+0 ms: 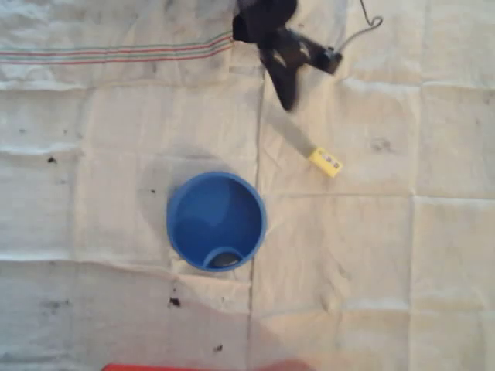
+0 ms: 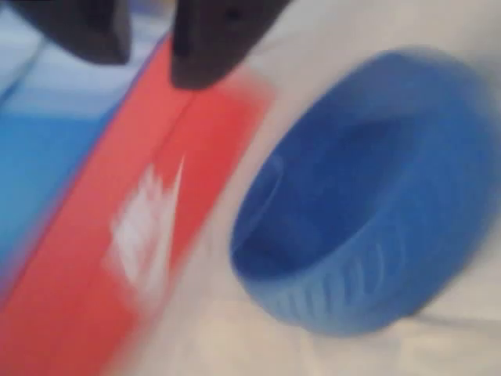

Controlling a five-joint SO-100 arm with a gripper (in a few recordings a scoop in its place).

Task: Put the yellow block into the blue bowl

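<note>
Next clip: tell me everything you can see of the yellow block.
The yellow block is a small rectangular piece lying flat and slanted on the white cloth, right of and above the bowl in the overhead view. Small dark marks show on its top. Nothing touches it; the gripper hangs apart, up-left of it.

one yellow block (image 1: 326,161), one blue bowl (image 1: 216,220)

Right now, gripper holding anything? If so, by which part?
Nothing held. The gripper hangs above the cloth, apart from the yellow block, which lies free on the cloth right of the blue bowl in the overhead view.
</note>
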